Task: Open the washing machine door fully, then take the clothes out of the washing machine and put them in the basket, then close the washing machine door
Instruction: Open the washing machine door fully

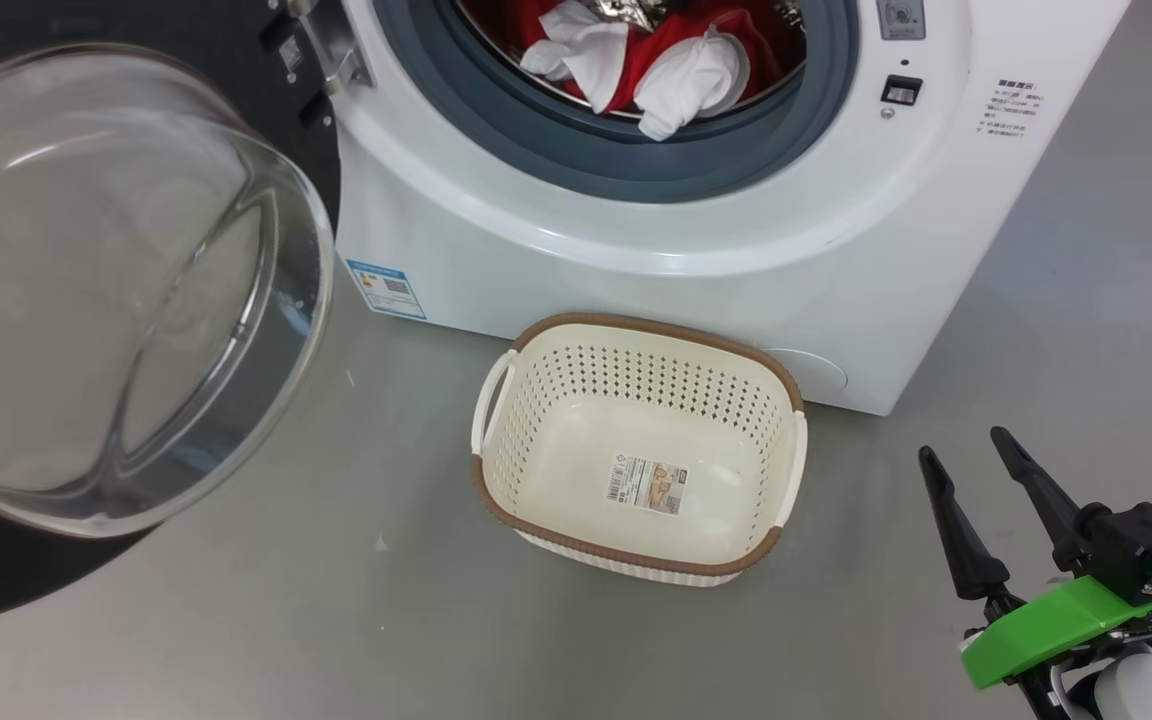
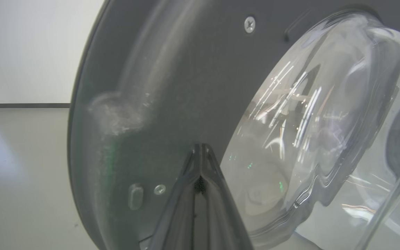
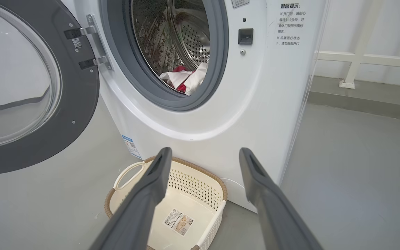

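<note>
Door (image 1: 116, 300) wide open (clothes (image 1: 686, 80) within)

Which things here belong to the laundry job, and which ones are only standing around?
For the job:
washing machine door, swung open
washing machine
clothes, red and white, inside the machine
basket, no clothes in it

Not for the job:
white railing
grey floor

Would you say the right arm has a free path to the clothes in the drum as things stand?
Probably yes: the washing machine door stands swung aside, the right gripper is open and empty, and the basket sits below the clothes.
</note>
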Motion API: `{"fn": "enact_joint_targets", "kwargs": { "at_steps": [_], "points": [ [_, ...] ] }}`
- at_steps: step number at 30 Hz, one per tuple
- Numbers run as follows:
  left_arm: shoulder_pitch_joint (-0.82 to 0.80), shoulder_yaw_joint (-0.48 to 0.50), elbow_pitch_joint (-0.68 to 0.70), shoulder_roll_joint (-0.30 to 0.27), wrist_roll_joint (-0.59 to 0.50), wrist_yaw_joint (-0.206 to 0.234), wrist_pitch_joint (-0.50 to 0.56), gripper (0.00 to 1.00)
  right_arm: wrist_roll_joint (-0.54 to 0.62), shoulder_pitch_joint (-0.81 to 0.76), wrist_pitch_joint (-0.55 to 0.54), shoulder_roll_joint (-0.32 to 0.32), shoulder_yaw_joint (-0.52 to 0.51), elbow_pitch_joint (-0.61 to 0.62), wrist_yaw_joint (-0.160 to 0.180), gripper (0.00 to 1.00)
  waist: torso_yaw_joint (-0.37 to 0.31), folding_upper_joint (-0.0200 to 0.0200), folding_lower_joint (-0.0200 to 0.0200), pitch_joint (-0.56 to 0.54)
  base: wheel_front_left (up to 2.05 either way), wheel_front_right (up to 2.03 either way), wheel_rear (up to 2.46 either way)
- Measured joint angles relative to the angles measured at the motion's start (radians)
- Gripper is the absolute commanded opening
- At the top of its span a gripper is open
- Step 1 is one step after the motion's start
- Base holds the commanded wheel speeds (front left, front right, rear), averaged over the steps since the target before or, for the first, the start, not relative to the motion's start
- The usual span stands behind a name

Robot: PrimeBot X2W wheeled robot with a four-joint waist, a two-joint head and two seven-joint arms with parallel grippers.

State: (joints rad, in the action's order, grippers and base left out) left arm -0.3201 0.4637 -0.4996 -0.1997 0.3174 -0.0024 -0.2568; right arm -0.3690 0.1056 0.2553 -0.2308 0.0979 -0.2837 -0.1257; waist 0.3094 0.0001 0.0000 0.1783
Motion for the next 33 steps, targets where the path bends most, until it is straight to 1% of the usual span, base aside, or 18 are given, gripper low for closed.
{"fn": "enact_joint_targets", "kwargs": {
  "at_steps": [4,7,18,19,25,29,33],
  "points": [
    [-0.031,0.029,-0.054,-0.027,-0.027,-0.024,0.0,0.0,0.0,0.0,0.0,0.0,0.006,0.0,0.0,1.0,-0.011,0.0,0.0,0.009,0.0,0.0,0.0],
    [-0.056,0.047,-0.087,-0.04,-0.055,-0.03,0.0,0.0,0.0,0.0,0.0,0.0,0.006,0.0,0.0,1.0,-0.017,0.0,0.0,0.015,0.0,0.0,0.0],
    [-0.096,0.095,-0.14,-0.049,-0.12,-0.053,0.0,0.0,0.0,-0.001,0.0,0.002,0.006,0.001,0.0,1.0,-0.029,0.0,0.0,0.008,0.0,0.0,0.0],
    [-0.096,0.098,-0.14,-0.047,-0.124,-0.06,0.0,0.0,0.0,-0.001,0.0,0.002,0.006,0.001,0.0,1.0,-0.028,0.0,0.0,0.007,0.0,0.0,0.0],
    [-0.095,0.114,-0.127,-0.014,-0.135,-0.071,0.0,0.0,0.0,-0.001,0.0,0.005,0.005,0.001,0.0,1.0,-0.018,0.0,0.0,-0.005,0.0,0.0,0.0],
    [-0.09,0.117,-0.112,0.007,-0.142,-0.094,0.0,0.0,0.0,-0.001,0.0,0.004,0.002,0.001,0.0,1.0,-0.009,0.0,0.0,-0.013,0.0,0.0,0.0],
    [-0.08,0.114,-0.084,0.038,-0.143,-0.105,0.0,0.0,0.0,-0.001,0.0,0.004,0.001,0.0,0.0,1.0,0.001,0.0,0.0,-0.023,0.0,0.0,0.0]
  ]
}}
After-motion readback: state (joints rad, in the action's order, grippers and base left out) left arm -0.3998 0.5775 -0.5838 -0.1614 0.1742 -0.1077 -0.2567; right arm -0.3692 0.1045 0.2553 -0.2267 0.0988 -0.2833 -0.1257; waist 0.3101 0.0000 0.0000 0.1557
